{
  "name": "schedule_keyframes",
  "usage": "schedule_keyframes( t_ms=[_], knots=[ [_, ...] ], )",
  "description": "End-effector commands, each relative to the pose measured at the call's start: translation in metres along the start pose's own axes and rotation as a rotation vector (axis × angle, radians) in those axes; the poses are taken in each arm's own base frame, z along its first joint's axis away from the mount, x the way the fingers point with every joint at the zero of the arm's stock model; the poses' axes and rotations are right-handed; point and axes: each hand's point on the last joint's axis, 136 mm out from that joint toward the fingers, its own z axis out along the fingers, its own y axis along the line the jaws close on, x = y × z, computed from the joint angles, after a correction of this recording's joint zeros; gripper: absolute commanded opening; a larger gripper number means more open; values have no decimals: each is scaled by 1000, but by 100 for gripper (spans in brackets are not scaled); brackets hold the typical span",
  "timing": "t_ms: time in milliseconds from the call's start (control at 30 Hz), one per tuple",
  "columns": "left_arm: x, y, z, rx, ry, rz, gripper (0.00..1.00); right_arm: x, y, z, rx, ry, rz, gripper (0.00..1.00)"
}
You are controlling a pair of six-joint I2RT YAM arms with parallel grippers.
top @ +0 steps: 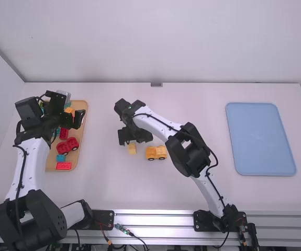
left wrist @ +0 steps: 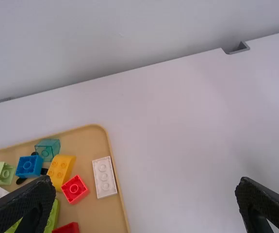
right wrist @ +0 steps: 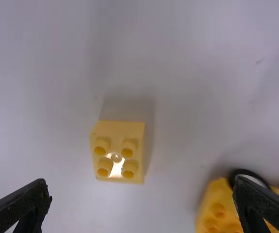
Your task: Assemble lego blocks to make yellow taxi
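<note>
We see a small, squarish yellow block point(right wrist: 117, 133), shiny, with four round studs, on the bench point(top: 202, 104) near the yellow wheeled piece point(top: 156, 152). Our right gripper point(top: 133, 138), fingers apart, hangs over the block; our left gripper point(top: 78, 119), also open, is by the tray point(top: 82, 137) of coloured blocks point(left wrist: 75, 189).

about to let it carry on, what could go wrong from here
The right gripper hangs open over the small yellow block, and one finger overlaps the yellow car base in its wrist view, so lowering it might knock the base's wheel. The block stands loose on the table, so an off-centre close could tip or push it.
</note>
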Motion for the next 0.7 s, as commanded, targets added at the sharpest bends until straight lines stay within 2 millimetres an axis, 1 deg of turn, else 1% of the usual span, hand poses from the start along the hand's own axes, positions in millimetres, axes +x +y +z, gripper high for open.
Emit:
schedule_keyframes(
  t_ms=[0,33,67,133,233,300,333,367,467,500,533,567,600,633,667],
  knots=[
    [-3,-7,-3,21,-13,-3,99,-28,-4,-30,44,-101,-99,99],
    [-1,-8,-3,25,-5,-25,99,-34,-5,-46,29,-109,-150,99],
    [-1,-8,-3,26,-5,-38,99,-35,-4,-50,22,-110,-166,100],
    [-4,-13,-4,59,-19,-67,99,-41,-12,-64,19,-114,-202,96],
    [-13,-23,-5,121,-61,-132,99,-46,-31,-83,27,-111,-226,91],
    [-16,-24,-6,140,-71,-197,99,-49,-42,-92,29,-109,-241,90],
    [-18,-25,-7,151,-76,-264,99,-51,-48,-98,15,-107,-255,88],
    [-18,-26,-6,160,-72,-295,99,-51,-53,-104,-2,-105,-281,87],
    [-13,-31,-3,166,-48,-312,99,-53,-62,-110,-38,-101,-315,86],
    [-10,-32,-1,161,-33,-313,99,-55,-68,-113,-36,-111,-314,87],
    [-7,-34,2,147,-13,-310,99,-60,-84,-115,-1,-119,-288,88],
    [-6,-34,3,139,-4,-307,99,-62,-92,-115,20,-123,-272,93],
    [-5,-35,6,124,5,-291,99,-65,-104,-115,58,-126,-243,100],
    [-4,-37,10,99,22,-251,99,-69,-127,-115,135,-132,-191,99],
    [-4,-40,12,88,32,-226,99,-71,-141,-115,180,-135,-159,99]
  ],
)
